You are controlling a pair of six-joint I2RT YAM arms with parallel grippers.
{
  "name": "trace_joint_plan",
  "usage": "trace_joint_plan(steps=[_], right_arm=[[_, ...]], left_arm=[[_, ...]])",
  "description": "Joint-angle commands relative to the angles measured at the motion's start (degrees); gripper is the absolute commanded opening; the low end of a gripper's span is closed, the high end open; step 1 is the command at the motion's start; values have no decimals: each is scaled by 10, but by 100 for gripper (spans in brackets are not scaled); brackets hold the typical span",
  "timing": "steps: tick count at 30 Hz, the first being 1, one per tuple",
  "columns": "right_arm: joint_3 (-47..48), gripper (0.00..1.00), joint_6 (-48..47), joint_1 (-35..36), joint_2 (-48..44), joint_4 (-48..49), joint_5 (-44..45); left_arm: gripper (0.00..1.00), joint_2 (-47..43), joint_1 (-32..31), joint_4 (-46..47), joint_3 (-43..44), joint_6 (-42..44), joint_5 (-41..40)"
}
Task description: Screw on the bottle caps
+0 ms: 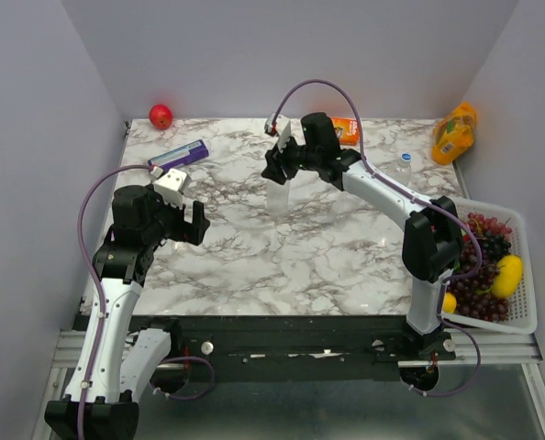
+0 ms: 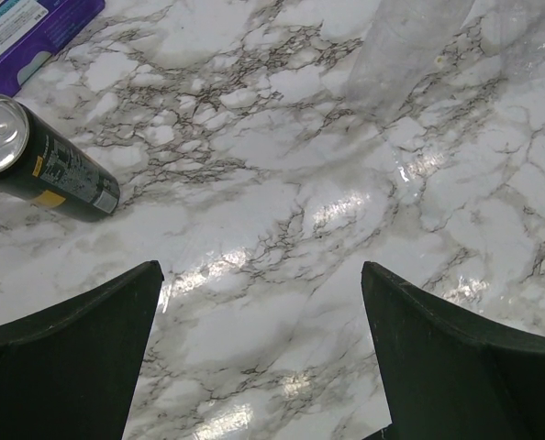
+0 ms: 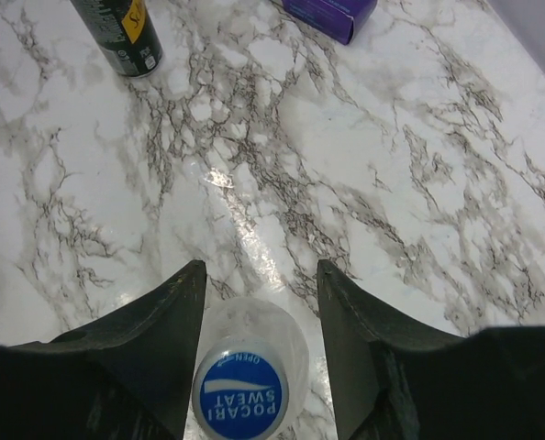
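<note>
A clear bottle (image 1: 279, 195) stands upright mid-table. My right gripper (image 1: 274, 168) hovers right over its top. In the right wrist view a blue cap (image 3: 240, 397) marked POCARI SWEAT sits on the bottle's neck (image 3: 291, 335), between my open fingers (image 3: 176, 312). The left finger is close beside the cap and the right finger stands apart from it. My right gripper (image 3: 259, 275) is not closed on the cap. A second clear bottle (image 1: 403, 166) with a blue cap stands at the back right. My left gripper (image 1: 197, 225) is open and empty above the table (image 2: 261, 275). The bottle's base (image 2: 405, 55) shows ahead of it.
A dark drink can (image 2: 43, 165) stands upright near a purple box (image 1: 179, 154). A red apple (image 1: 161, 115) sits at the back left, an orange packet (image 1: 347, 130) and a yellow bag (image 1: 454, 133) at the back. A white basket (image 1: 520, 316) of fruit stands at the right.
</note>
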Motion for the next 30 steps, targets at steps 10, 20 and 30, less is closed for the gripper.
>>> trace_joint_plan(steps=[10,20,30], right_arm=[[27,72,23,12,-21,-11,23],[150,90,96,-1,-170,-72,101],[128,96,212,-210,-285,-199,120]], left_arm=[[99,-7,7,15,10,4,51],[99,123,-149,29,197,-1,98],[99,512,-422,-27,555,-58,-128]])
